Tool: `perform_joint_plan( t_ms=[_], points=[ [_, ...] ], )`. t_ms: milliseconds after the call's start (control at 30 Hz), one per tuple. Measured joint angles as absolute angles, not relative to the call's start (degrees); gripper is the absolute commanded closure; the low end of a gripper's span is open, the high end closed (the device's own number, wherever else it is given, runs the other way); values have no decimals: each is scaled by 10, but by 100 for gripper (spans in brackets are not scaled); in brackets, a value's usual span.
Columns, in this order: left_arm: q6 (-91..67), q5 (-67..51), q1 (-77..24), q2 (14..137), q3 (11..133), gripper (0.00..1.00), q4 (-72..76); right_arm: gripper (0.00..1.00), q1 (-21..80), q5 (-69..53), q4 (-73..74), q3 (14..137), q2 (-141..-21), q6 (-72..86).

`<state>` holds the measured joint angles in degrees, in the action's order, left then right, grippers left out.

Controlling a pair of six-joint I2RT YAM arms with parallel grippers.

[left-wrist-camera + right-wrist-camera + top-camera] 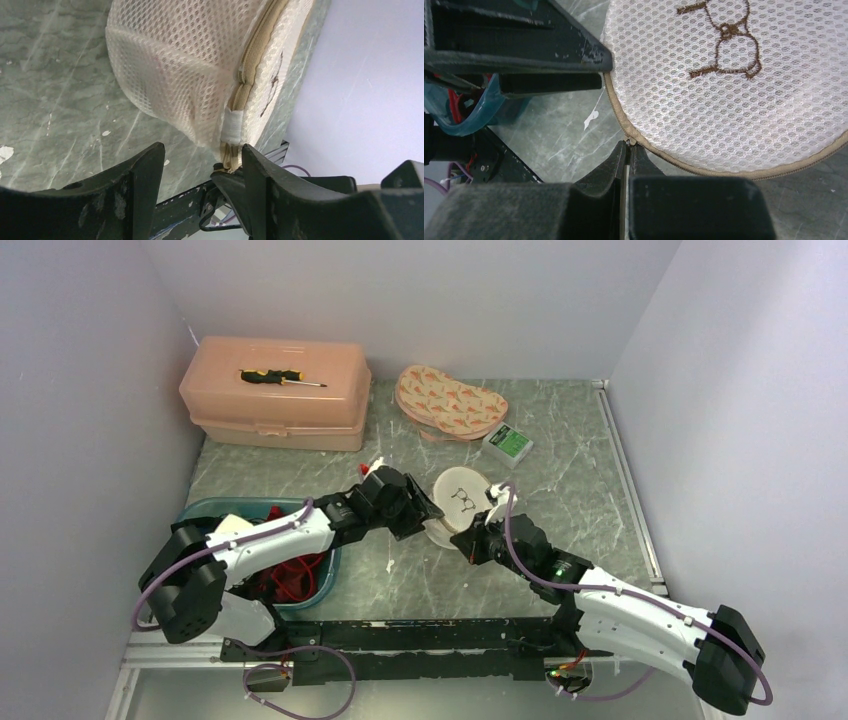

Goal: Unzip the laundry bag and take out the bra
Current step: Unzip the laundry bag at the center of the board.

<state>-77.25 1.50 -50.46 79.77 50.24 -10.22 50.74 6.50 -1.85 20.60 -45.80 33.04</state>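
From above, the round laundry bag [462, 495] lies in the middle of the desk [560, 470], with both arms meeting at its near edge. The bag could slide along when the zip is tugged, because nothing heavy holds it down. The left pincer [428, 520] and right pincer [470, 540] are at that edge, but this view does not show how wide they are. Red cord lies in the blue tub [200, 512] under the left arm, well apart from the bag.

In the left wrist view, the zip [250, 65] looks shut. If this pincer does not bite down, the bag may lift or turn. The left pincer [200, 155] is wide apart, and the end of the zip sits between its fingers [145, 175], just touching the right one.

In the right wrist view, the zipper pull [630, 142] is tiny, so it could slip out on a hard or crooked tug. The right pincer [628, 152] is pressed together, and I think it pinches that pull. Thin red cords show in the tub here too. I cannot tell if anything is inside the bag.
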Motion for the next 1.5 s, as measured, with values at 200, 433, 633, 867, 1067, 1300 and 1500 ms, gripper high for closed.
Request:
perform_joint_plan(
  t_ms=[200, 433, 633, 867, 1067, 1300, 1500],
  points=[
    [-772, 23, -505, 799, 513, 28, -88, 100, 509, 54, -18, 206, -458, 330],
    [-772, 18, -505, 805, 515, 48, -69, 100, 509, 54, -18, 206, -458, 330],
    [-771, 11, -505, 830, 516, 77, -62, 100, 510, 54, -18, 206, -458, 329],
    [-758, 9, -505, 833, 523, 97, -62, 100, 511, 58, -13, 206, -452, 324],
    [-741, 8, -502, 829, 526, 97, -67, 100, 512, 102, 32, 216, -444, 324],
    [-701, -34, -468, 823, 528, 97, -71, 100, 506, 163, 78, 216, -440, 342],
    [-624, -135, -421, 823, 530, 97, -63, 100, 501, 183, 98, 211, -375, 336]
  ],
)
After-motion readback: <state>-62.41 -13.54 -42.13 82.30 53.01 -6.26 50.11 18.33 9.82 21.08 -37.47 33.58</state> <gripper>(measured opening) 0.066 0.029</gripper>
